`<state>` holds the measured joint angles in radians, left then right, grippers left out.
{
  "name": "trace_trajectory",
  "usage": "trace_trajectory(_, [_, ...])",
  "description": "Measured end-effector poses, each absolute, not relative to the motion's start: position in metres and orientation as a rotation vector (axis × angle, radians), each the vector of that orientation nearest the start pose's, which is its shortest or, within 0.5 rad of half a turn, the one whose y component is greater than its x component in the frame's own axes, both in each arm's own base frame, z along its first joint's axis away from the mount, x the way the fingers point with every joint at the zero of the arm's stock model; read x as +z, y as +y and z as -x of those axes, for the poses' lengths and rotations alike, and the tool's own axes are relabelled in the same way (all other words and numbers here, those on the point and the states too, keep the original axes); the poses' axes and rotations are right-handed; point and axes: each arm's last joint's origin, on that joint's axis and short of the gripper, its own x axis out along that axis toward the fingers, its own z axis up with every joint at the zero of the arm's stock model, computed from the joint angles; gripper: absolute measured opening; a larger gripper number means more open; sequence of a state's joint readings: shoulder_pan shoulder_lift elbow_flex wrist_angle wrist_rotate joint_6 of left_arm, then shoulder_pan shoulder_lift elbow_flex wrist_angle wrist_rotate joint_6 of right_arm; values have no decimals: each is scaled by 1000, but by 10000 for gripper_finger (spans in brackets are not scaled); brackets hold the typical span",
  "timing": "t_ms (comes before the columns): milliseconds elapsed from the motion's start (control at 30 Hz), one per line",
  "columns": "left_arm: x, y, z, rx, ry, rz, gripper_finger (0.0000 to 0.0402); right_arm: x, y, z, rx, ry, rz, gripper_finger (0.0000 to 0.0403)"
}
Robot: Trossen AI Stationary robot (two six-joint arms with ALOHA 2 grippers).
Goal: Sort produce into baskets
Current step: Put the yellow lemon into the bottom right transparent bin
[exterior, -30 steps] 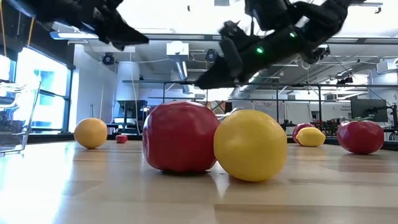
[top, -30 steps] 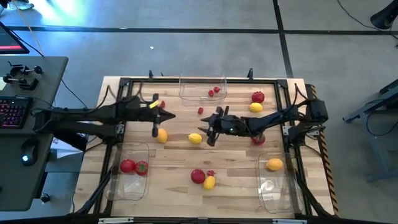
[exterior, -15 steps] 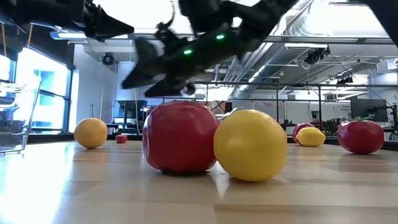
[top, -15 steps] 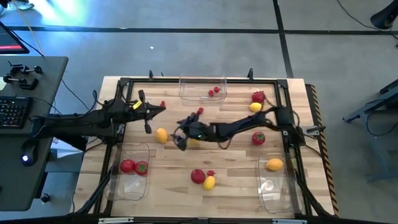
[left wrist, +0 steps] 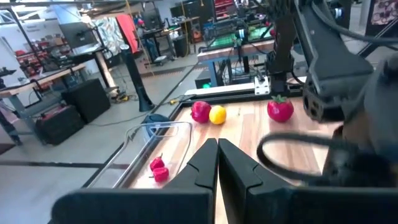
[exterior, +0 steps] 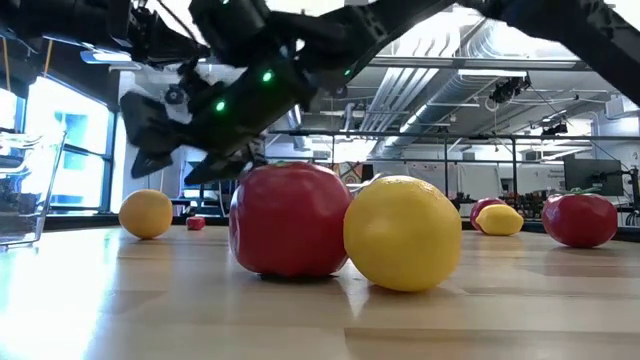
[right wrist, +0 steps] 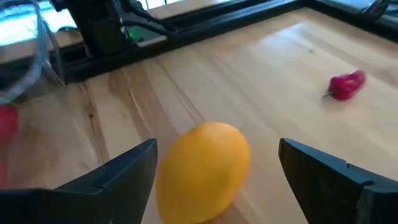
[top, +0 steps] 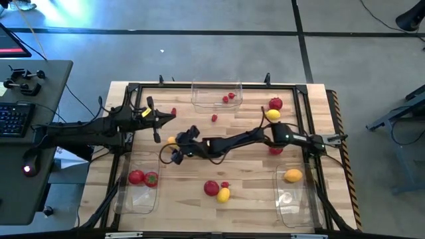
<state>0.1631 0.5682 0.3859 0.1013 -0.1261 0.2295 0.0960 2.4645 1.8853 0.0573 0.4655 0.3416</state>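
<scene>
High view: right gripper (top: 174, 150) stretched far across the table toward the left side, jaws spread wide, nothing held, sitting right at the orange lemon (top: 172, 141). Right wrist view confirms it: orange lemon (right wrist: 200, 169) lies on the wood between the two open fingers (right wrist: 118, 176), not yet pinched, a small red berry (right wrist: 346, 85) well off to the side. Left gripper (top: 157, 137) parked near the table's left rear, jaws closed on nothing, close to the reaching arm. Sorted so far by the look of it: two tomatoes in the left basket (top: 137, 164), one orange lemon in the right basket (top: 287, 200), berries in the rear basket (top: 199, 92). Loose on the table: a tomato and yellow lemon (top: 223, 194) near the front centre, a tomato and lemon pair near the right rear, another tomato under the right arm, stray berries. Risks, as a guess: the lemon is smooth and oval, so closing off-centre could squirt it out and roll it away; the arm is at long reach, so a low approach may shove the fruit instead of gripping; the left gripper is near enough that a lift or swing could clip it.
</scene>
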Motion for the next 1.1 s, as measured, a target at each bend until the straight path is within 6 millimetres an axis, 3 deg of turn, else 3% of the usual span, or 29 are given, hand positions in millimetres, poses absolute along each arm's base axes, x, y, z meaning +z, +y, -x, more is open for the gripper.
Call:
trace_trajectory(167, [252, 27, -143, 279, 115, -226, 0, 127, 40, -551, -438, 440, -189, 327])
trace_trajectory(433, [252, 27, -143, 279, 120, -226, 0, 106, 21, -553, -403, 491, -260, 327])
trace_trajectory(633, [252, 27, -143, 279, 122, -227, 0, 92, 13, -553, -402, 526, -198, 313])
trace_trajectory(1100, [249, 27, -143, 275, 146, -235, 0, 97, 8, -551, -380, 572, -70, 241])
